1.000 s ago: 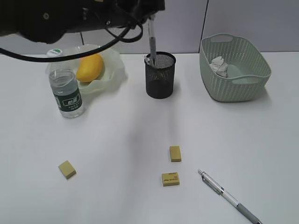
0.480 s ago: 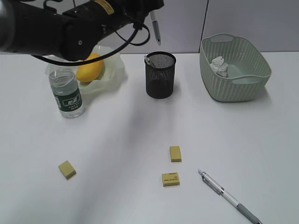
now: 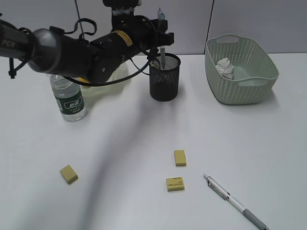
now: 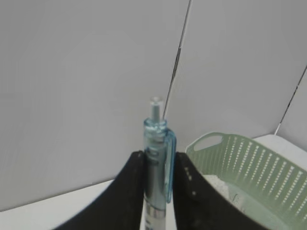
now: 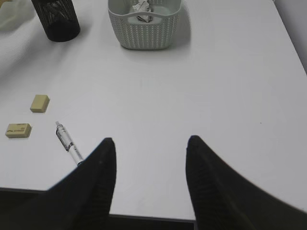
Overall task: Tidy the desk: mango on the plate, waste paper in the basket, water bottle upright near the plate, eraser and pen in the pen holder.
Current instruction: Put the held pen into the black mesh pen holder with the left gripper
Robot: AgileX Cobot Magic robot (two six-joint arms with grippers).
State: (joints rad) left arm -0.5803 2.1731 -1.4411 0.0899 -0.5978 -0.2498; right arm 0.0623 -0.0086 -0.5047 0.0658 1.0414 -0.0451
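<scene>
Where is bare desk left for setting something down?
Bare: the wide strip between the pen holder and the erasers, and the right side below the basket. Crowded: the back left, with water bottle, plate and left arm.

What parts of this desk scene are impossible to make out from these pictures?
- Mango: exterior view, hidden behind the left arm; only the plate's rim shows.
- Pen tip: left wrist view, cut off by the bottom edge, between the left gripper's fingers.
- Pen holder contents: exterior view, mesh too dark.
- Bottle label writing: too small.
</scene>
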